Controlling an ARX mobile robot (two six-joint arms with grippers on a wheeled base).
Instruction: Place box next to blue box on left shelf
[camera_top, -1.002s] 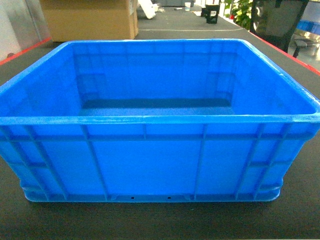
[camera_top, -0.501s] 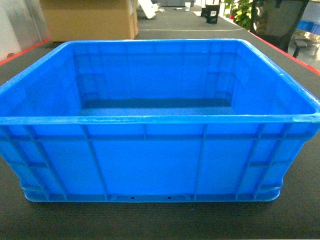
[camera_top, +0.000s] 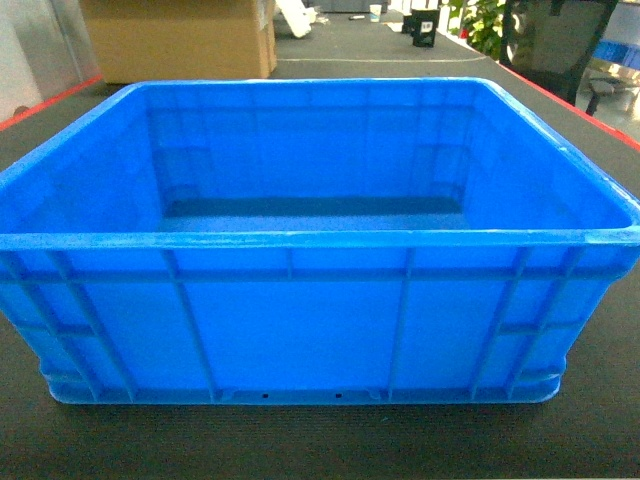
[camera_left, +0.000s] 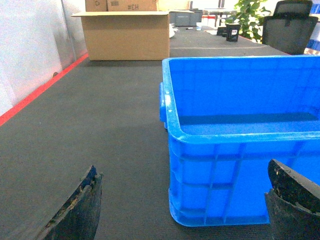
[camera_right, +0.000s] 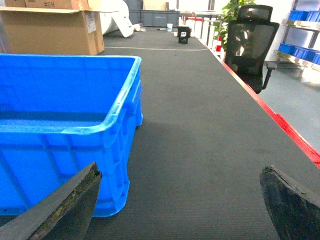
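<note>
The box (camera_top: 300, 330), a large bright-blue crate with a thick rim and ribbed walls, stands empty on the dark carpet and fills the head view. My left gripper (camera_left: 182, 200) is open, its fingers spread wide just short of the box's near left corner (camera_left: 200, 190). Beside the box's near right corner (camera_right: 75, 150), my right gripper (camera_right: 180, 200) is open too, with only carpet between its fingers. Neither gripper appears in the head view. The blue box and the left shelf are out of view.
A cardboard carton (camera_left: 127, 35) stands beyond the crate at the back left. A red floor line (camera_left: 40, 90) runs along a white wall on the left; another red line (camera_right: 280, 125) edges the right. An office chair (camera_right: 250, 45) and a potted plant (camera_left: 250, 15) stand far right.
</note>
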